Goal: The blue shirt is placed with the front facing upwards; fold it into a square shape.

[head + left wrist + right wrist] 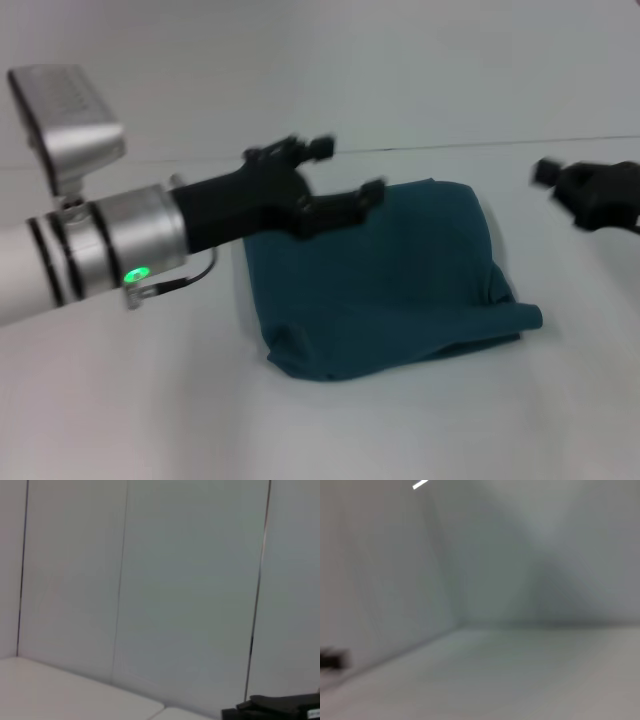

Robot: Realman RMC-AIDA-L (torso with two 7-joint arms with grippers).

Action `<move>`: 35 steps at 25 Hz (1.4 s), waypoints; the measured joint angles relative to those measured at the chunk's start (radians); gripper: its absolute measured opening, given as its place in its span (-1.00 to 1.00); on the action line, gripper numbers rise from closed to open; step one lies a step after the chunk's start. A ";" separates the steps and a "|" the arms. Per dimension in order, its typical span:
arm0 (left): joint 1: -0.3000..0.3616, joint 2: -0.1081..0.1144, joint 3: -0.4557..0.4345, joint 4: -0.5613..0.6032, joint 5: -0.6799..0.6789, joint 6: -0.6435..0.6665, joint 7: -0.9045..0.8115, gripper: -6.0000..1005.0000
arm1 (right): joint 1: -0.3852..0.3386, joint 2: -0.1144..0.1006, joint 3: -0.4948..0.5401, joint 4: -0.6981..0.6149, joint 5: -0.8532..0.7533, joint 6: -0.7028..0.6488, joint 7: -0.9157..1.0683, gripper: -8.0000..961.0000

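One white table (120, 420), with the blue shirt (380, 290) lying mid-table as a compact, roughly square bundle, lettering hidden. Left gripper (345, 172) hovers over the shirt's far left corner, fingers spread and empty. Right gripper (560, 185) sits off the shirt's right side, blurred; cannot tell its state. Risk: the near right corner bulges loosely, and a low sweep by either arm could snag and unfold it.
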 joint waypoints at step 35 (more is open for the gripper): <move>-0.031 0.006 -0.078 -0.054 0.430 0.059 -0.208 0.77 | 0.019 0.021 -0.472 -0.352 -0.264 0.001 0.442 0.94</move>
